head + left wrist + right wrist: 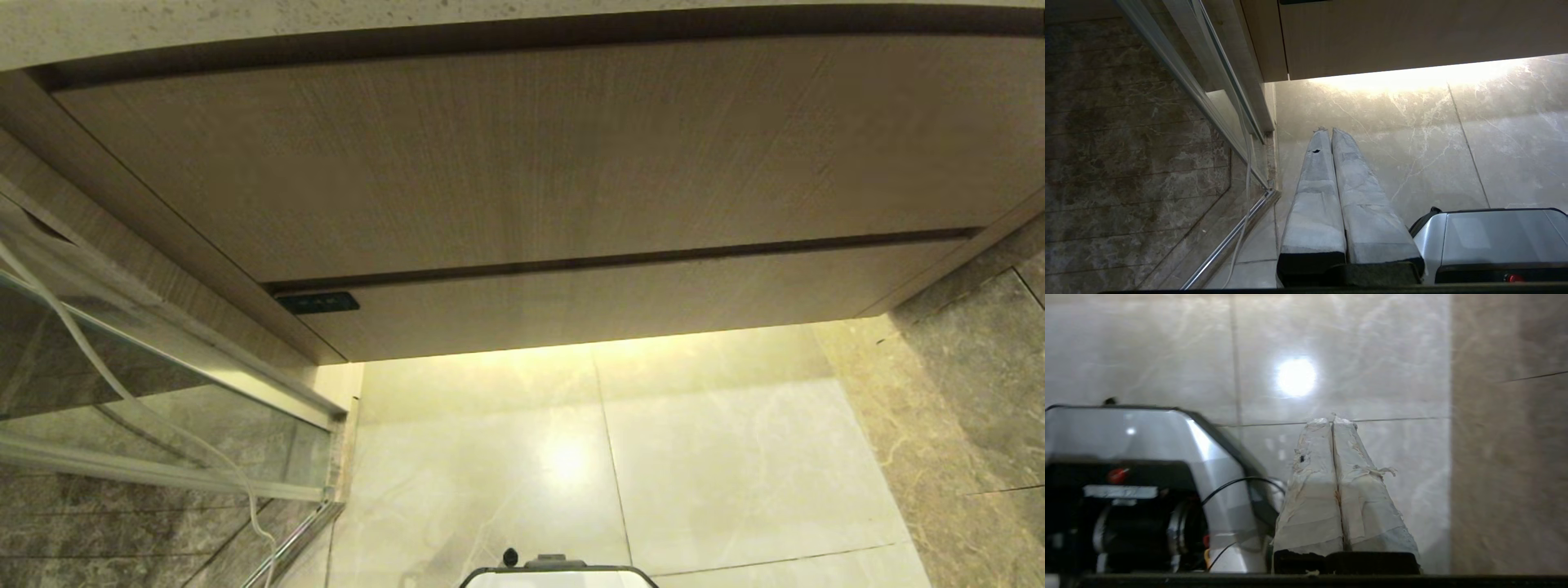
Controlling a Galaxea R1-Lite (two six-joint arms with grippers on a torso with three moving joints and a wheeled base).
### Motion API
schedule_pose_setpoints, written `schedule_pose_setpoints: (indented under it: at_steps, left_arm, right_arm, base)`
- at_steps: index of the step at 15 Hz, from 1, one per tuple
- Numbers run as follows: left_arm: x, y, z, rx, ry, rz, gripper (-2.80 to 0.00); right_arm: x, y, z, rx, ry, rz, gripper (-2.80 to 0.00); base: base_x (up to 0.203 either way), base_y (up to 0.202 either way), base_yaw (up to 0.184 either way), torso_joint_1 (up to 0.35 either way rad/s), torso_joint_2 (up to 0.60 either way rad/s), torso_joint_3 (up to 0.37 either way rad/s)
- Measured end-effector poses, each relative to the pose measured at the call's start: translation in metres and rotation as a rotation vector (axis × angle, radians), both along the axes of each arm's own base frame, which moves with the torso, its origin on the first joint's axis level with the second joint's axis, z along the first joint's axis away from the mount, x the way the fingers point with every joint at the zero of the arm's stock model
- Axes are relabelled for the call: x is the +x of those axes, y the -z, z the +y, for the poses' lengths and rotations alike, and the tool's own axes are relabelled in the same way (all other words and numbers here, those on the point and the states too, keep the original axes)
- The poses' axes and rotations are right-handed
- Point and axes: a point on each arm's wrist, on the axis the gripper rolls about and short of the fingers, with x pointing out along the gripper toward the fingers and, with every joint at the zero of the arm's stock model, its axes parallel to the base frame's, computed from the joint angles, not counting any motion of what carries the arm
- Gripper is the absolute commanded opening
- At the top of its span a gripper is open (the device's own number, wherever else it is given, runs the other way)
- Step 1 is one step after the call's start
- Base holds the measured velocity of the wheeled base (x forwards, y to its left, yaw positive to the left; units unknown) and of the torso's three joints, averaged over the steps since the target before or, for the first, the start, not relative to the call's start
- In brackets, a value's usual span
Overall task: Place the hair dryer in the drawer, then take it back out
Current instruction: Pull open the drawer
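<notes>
The drawer point(653, 290) is the low wood-grain front with a small black label point(317, 302) at its left end, and it stands closed. Its front also fills the far part of the left wrist view point(1412, 36). The hair dryer is out of view. Neither arm shows in the head view. My left gripper point(1329, 130) hangs low over the pale floor tiles beside the robot base, its taped fingers pressed together and empty. My right gripper point(1333, 417) is also shut on nothing, pointing at the floor on the other side of the base.
A taller wood-grain panel point(531, 163) sits above the drawer, under a stone counter edge point(326, 24). A glass door with a metal frame point(163, 392) and a hanging white cable point(122, 384) stand at the left. The robot base point(555, 572) rests on glossy tiles point(694, 457).
</notes>
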Motion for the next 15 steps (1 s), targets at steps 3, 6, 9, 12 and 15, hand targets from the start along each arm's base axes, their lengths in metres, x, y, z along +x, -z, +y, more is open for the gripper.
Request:
schedule_pose_setpoints:
  at_steps: [3,6,9,12,15]
  left_arm:
    - [0.0,0.0,0.0,0.0,0.0,0.0,-2.8]
    - [0.0,0.0,0.0,0.0,0.0,0.0,-2.8]
    - [0.0,0.0,0.0,0.0,0.0,0.0,-2.8]
    - [0.0,0.0,0.0,0.0,0.0,0.0,-2.8]
    - [0.0,0.0,0.0,0.0,0.0,0.0,-2.8]
  right_arm:
    - [-0.007,0.02,0.002,0.061,-0.082,-0.123,-2.8]
    - [-0.008,0.026,0.002,0.066,-0.095,-0.17,-2.8]
    - [-0.012,0.029,0.002,0.048,-0.002,-0.19,-2.8]
    - [-0.022,0.031,0.002,0.046,0.005,-0.304,-2.8]
    - [-0.03,0.034,0.002,0.072,-0.007,-0.386,-2.8]
  base:
    - [0.0,0.0,0.0,0.0,0.0,0.0]
    - [0.0,0.0,0.0,0.0,0.0,0.0]
    - [0.0,0.0,0.0,0.0,0.0,0.0]
    - [0.0,0.0,0.0,0.0,0.0,0.0]
    - [0.0,0.0,0.0,0.0,0.0,0.0]
